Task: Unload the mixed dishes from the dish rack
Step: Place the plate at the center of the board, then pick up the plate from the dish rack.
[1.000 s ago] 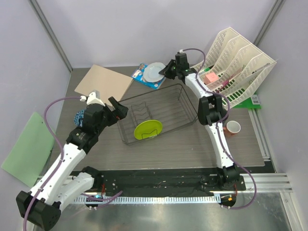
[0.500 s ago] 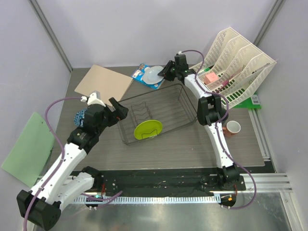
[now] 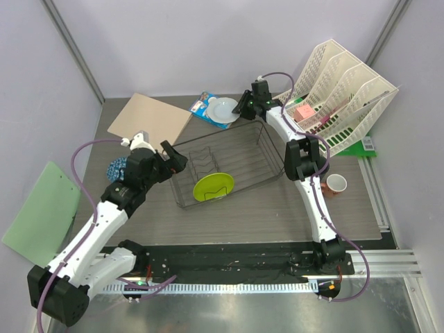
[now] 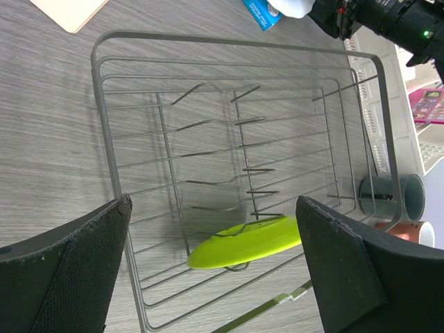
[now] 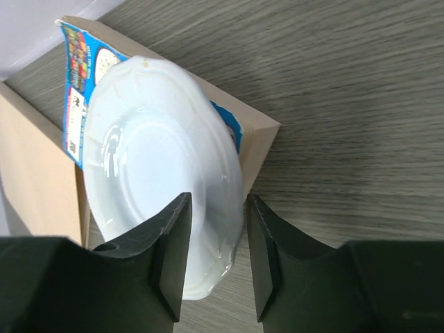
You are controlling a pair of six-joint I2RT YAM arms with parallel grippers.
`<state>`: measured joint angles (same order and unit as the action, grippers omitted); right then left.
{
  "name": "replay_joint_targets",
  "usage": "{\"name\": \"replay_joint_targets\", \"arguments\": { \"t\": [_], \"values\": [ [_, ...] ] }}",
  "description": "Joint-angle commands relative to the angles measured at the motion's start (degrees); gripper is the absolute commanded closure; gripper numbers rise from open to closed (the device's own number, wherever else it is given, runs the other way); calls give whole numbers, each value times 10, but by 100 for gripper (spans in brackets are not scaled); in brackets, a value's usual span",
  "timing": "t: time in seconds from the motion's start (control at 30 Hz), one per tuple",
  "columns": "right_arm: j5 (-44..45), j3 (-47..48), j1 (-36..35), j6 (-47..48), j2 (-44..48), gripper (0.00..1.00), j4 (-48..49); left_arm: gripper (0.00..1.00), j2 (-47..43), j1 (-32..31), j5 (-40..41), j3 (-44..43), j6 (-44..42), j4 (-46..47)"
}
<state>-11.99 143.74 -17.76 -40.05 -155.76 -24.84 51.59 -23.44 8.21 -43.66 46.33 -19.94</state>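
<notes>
The dark wire dish rack (image 3: 220, 133) (image 4: 236, 43) holds a lime-green plate (image 3: 213, 186) (image 4: 250, 241) leaning on its prongs. My left gripper (image 3: 173, 156) (image 4: 214, 208) hovers open over the rack's left side, above that plate. A white plate (image 3: 223, 109) (image 5: 152, 180) rests on a blue snack packet (image 3: 203, 104) (image 5: 75, 90) behind the rack. My right gripper (image 3: 243, 107) (image 5: 217, 208) stands open with the plate's rim between its parted jaws. A blue speckled bowl (image 3: 116, 168) sits left of the rack, and a salmon-pink cup (image 3: 336, 184) (image 4: 409, 232) and grey mug (image 4: 399, 198) to its right.
A white slotted file organiser (image 3: 340, 97) stands at the back right. A tan board (image 3: 149, 119) (image 5: 35, 173) lies at the back left, under the packet's edge. A green sheet (image 3: 38, 211) hangs off the table's left side.
My right gripper's jaws have parted from the white plate's rim, and the plate has settled on the packet. The left arm has shifted slightly toward the rack.
</notes>
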Motion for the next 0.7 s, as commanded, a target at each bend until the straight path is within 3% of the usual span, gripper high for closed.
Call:
{"name": "replay_joint_targets", "arguments": {
  "t": [0.0, 0.67],
  "values": [
    [36, 14, -1, 33, 49, 57, -7, 0, 7, 2, -14, 2, 8, 25],
    [64, -52, 4, 60, 135, 54, -3, 0, 4, 2, -16, 3, 1, 19]
  ]
}}
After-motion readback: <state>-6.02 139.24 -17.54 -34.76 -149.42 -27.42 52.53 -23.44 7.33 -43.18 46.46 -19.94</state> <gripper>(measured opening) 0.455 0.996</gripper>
